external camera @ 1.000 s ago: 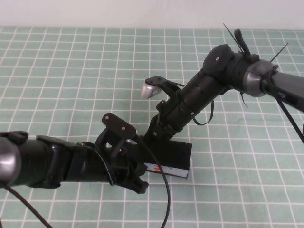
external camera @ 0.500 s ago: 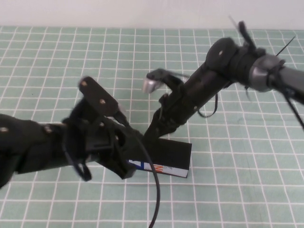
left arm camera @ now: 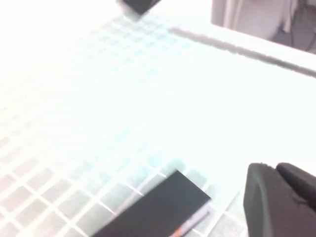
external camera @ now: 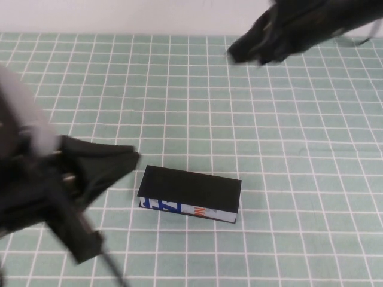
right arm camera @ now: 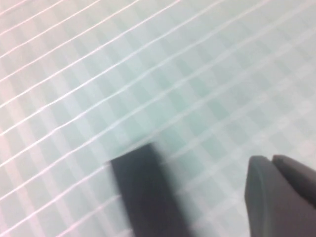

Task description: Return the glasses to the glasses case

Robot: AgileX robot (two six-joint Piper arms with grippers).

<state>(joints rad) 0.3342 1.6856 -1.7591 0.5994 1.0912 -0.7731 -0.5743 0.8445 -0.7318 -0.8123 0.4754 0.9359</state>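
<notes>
The glasses case [external camera: 190, 190] lies flat on the green grid mat with its black lid down and its white printed front edge toward me; it also shows in the left wrist view [left arm camera: 158, 207]. The glasses are hidden. My left gripper [external camera: 119, 161] is a blurred dark shape just left of the case, clear of it, and its fingers [left arm camera: 261, 192] lie together with nothing between them. My right gripper [external camera: 239, 51] is high at the far right, well away from the case, shut and empty [right arm camera: 271, 160].
The green mat with white grid lines [external camera: 287, 149] covers the table up to the pale back wall. A blurred dark shape [right arm camera: 145, 197] crosses the right wrist view. In the left wrist view, a dark object [left arm camera: 140, 5] shows at the mat's far side.
Both arms have pulled off the case: the left swung away to the left, the right rose and drew back to the far right. The case now lies uncovered, lid down.
</notes>
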